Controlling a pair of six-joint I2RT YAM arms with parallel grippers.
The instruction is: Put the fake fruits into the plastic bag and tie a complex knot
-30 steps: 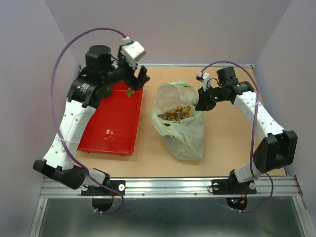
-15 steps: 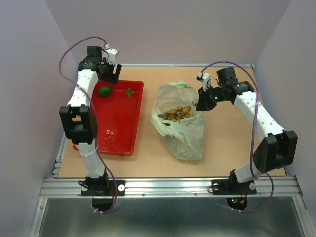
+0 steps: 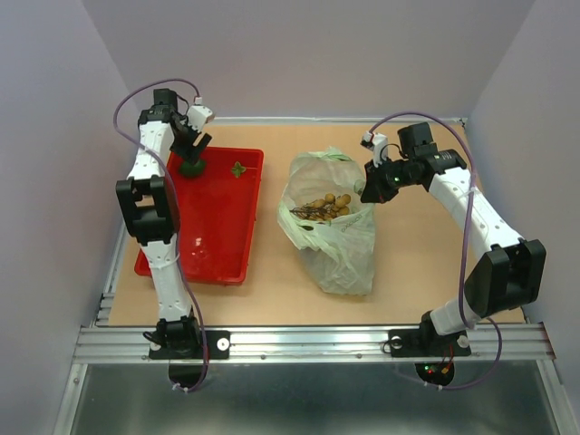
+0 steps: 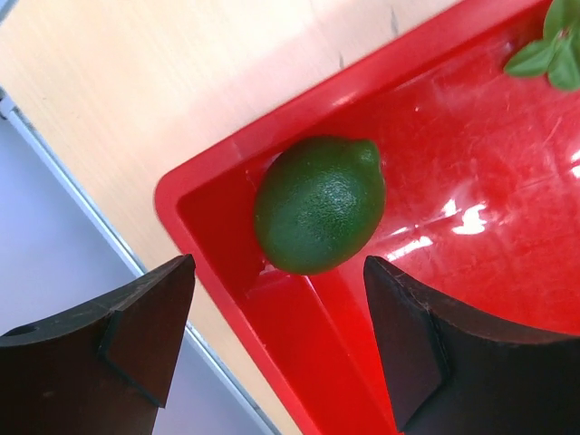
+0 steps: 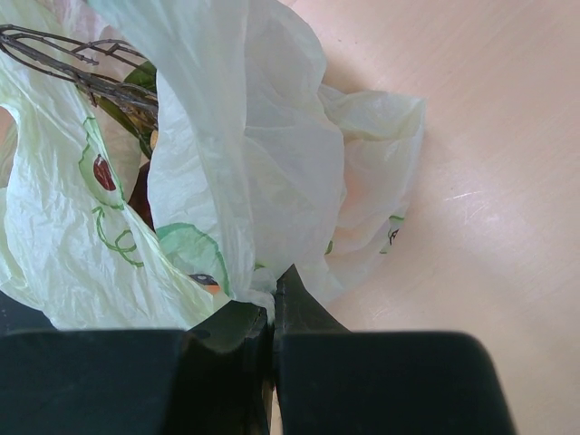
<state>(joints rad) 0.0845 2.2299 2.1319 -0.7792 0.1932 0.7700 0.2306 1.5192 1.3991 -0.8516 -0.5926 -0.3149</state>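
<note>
At the far left, the left claw (image 4: 279, 269) is seen spread wide above the far-left corner of the red tray (image 3: 217, 245), with nothing held between its dark fingers (image 4: 145, 326). Below that gap the green round fruit (image 4: 319, 204) lies inside the tray, tucked close against the corner wall. A small green leaf sprig (image 3: 237, 169) is found a little to its right on the tray floor. Further right, the plastic bag (image 3: 340, 254) is laid on the counter (image 3: 408, 263), its mouth turned to the far side, and the brownish bunch (image 3: 324, 205) is seen inside it. At the bag's right rim, the right claw (image 5: 272, 308) is closed tight on a fold of the thin film, by which that edge is held up.
</note>
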